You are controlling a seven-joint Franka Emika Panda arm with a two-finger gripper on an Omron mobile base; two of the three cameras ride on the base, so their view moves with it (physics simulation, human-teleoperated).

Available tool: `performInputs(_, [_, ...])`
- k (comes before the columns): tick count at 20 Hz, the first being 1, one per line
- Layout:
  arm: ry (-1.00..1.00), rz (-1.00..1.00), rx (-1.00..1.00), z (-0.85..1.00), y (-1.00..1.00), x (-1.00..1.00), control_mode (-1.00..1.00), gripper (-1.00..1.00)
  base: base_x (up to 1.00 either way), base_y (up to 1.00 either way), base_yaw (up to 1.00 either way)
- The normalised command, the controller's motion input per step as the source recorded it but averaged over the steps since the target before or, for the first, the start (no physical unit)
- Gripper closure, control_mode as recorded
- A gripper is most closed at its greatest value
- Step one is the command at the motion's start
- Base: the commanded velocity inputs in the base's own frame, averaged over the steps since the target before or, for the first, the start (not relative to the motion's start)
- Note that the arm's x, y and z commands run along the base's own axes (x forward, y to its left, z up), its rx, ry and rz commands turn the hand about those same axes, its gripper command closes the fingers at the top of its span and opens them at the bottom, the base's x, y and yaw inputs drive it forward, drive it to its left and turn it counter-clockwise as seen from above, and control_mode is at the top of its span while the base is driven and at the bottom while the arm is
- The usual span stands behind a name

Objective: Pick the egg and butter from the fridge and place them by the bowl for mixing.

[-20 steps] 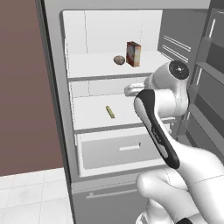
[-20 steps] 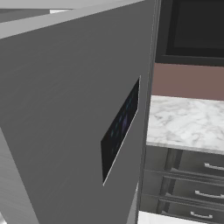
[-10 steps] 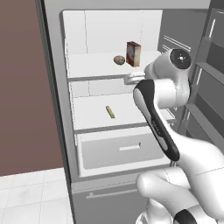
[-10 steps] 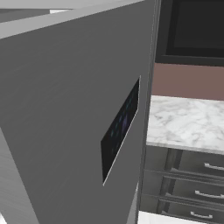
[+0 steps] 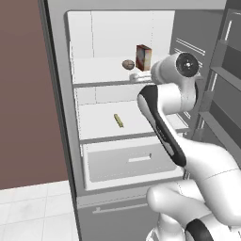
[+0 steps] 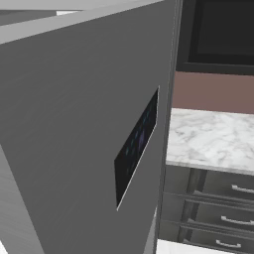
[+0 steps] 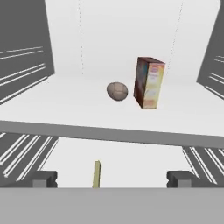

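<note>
White plastic lines the back of the fridge [image 5: 94, 42], smooth and matt, with flat shelves and a plain drawer front [image 5: 132, 162] below them that carries a small pale slot handle. The arm reaches in from the right, its glossy white shell broken by a dark band along the forearm, and the gripper [image 7: 111, 178] sits at the front edge of the upper shelf. From the hand camera its two dark, blocky fingertips [image 7: 43, 179] stand wide apart at the bottom of the picture, spread fully, with nothing between them and nothing touching them.

On the upper shelf the egg [image 7: 117, 91] lies on its side, a small rounded brownish-grey lump with a faintly mottled skin. Just beside it, to its right in the hand camera, stands the carton [image 7: 149, 82], an upright red-brown box with sharp corners and a paler printed face turned towards the hand. The two are close but I cannot tell whether they touch. In the left base camera the egg [image 5: 128, 64] and the carton [image 5: 143, 57] sit towards the right of that shelf, near the wrist.

One shelf down, the butter [image 5: 118, 120] lies flat and alone, a thin pale yellow-olive stick with squared edges, set at a slight angle on the bare white surface. The hand camera catches its end [image 7: 96, 173] below the shelf lip.

The right base camera looks at the grey outer face of the open fridge door [image 6: 74, 124], brushed and dull, with a dark slanted panel [image 6: 136, 154] set in it; beyond it runs a white marbled counter [image 6: 213, 139] over dark drawers [image 6: 218, 198] with pale bar handles.
</note>
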Motion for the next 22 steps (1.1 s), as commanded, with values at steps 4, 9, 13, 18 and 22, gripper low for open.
performInputs(4, [0.04, 0.00, 0.00, 0.26, 0.00, 0.33, -1.00, -1.00, 0.00, 0.00, 0.00])
performInputs(9, [0.06, 0.00, 0.00, 0.06, 0.04, 0.44, -1.00, -1.00, 0.00, 0.00, 0.00])
performInputs(13, [0.02, 0.00, 0.00, 0.00, 0.03, 0.52, -1.00, -1.00, 0.00, 0.00, 0.00])
performInputs(18, [0.01, 0.00, 0.00, -0.10, 0.00, 0.46, -1.00, -1.00, 0.00, 0.00, 0.00])
performInputs(22, [0.11, 0.00, 0.00, -0.09, 0.01, 0.52, -1.00, -1.00, 0.00, 0.00, 0.00])
